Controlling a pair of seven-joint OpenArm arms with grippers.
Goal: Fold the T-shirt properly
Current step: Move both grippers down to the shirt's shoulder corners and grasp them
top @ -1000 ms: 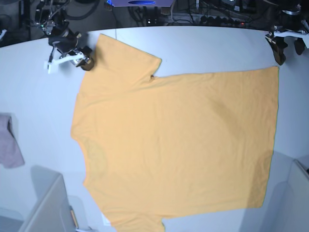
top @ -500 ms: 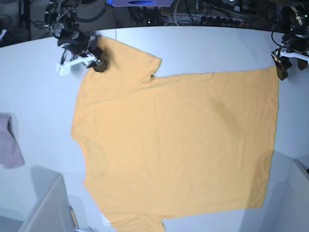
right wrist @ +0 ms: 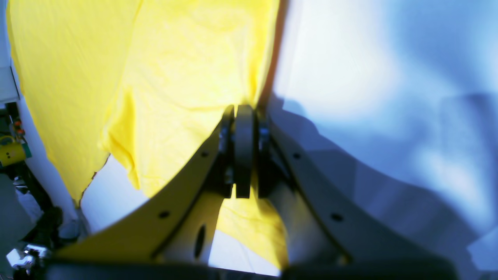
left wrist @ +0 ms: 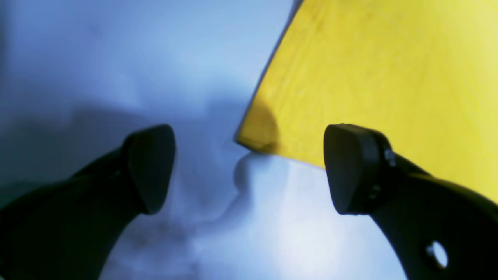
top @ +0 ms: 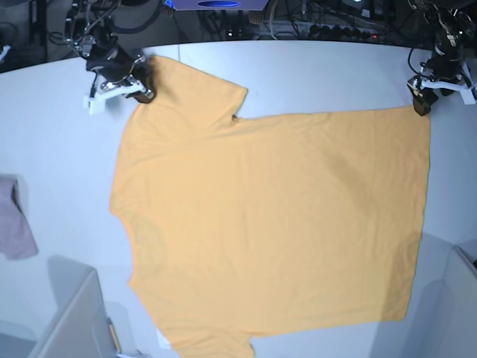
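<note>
The orange-yellow T-shirt [top: 268, 224] lies spread flat on the white table [top: 320, 71], sleeves toward the left of the base view. My right gripper [top: 146, 92] is at the far sleeve's outer edge. In the right wrist view its jaws [right wrist: 243, 116] are pressed together on the yellow T-shirt [right wrist: 155, 77], which bunches up around them. My left gripper [top: 419, 104] is at the far hem corner. In the left wrist view it [left wrist: 253, 169] stands open, with the corner of the T-shirt [left wrist: 389, 70] lying between its fingertips [left wrist: 151, 167], apart from both.
A small mauve cloth [top: 15, 220] lies at the table's left edge. Grey box-like edges rise at the near left [top: 74, 321] and near right [top: 462, 291]. Cables and equipment [top: 223, 15] sit behind the table's far edge.
My right gripper shifted onto the far sleeve's edge and closed on the fabric. My left gripper came down to the far hem corner and stayed open.
</note>
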